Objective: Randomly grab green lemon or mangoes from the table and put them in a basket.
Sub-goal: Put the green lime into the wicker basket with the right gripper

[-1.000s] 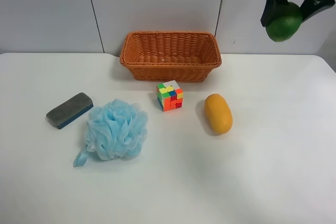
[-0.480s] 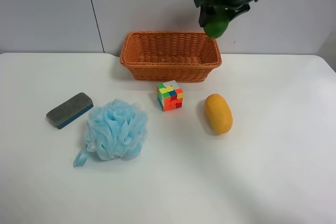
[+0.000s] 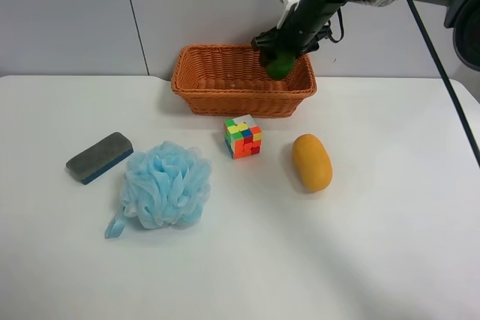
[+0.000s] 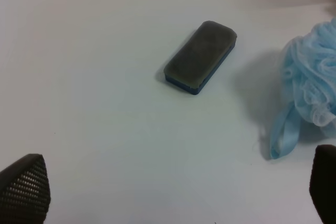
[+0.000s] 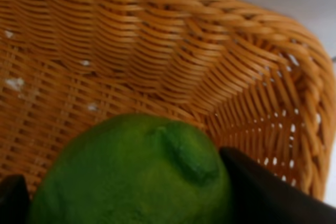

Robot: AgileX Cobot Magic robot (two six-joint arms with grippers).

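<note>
The green lemon [image 3: 280, 65] is held in my right gripper [image 3: 279, 60], low over the right end of the orange-brown wicker basket [image 3: 225, 101]. In the right wrist view the lemon [image 5: 136, 177] fills the space between the dark fingers [image 5: 262, 192], with the basket's woven wall and floor [image 5: 131, 51] just behind it. The orange-yellow mango [image 3: 312, 161] lies on the white table [image 3: 375, 245] in front of the basket's right end. My left gripper [image 4: 176, 182] is open and empty above the table; it does not show in the exterior high view.
A coloured puzzle cube [image 3: 243, 136] stands just in front of the basket. A blue bath pouf [image 3: 165, 183] and a grey-blue eraser [image 3: 99, 157] lie further left; both show in the left wrist view, pouf [image 4: 312, 87] and eraser [image 4: 200, 57].
My right arm has carried the green lemon from high at the view's upper right, leftward and down, to the basket's right end. Nothing else moved.
</note>
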